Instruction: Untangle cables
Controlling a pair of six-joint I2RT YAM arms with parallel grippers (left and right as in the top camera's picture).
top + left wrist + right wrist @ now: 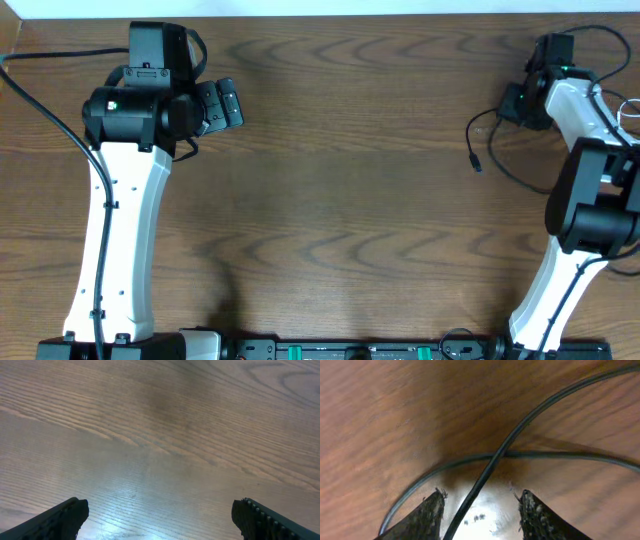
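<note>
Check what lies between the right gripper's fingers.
Right wrist view: a black cable passes between the fingers, crossing a second black strand just beyond them.

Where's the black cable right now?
Overhead, the black cable lies on the right side of the table, looping beside the right gripper. In the right wrist view, two black strands cross just ahead of its open jaws.

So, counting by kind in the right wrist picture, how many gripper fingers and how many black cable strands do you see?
Right gripper fingers: 2
Black cable strands: 2, crossing each other; I cannot tell whether they are one cable.
Total: 4
</note>
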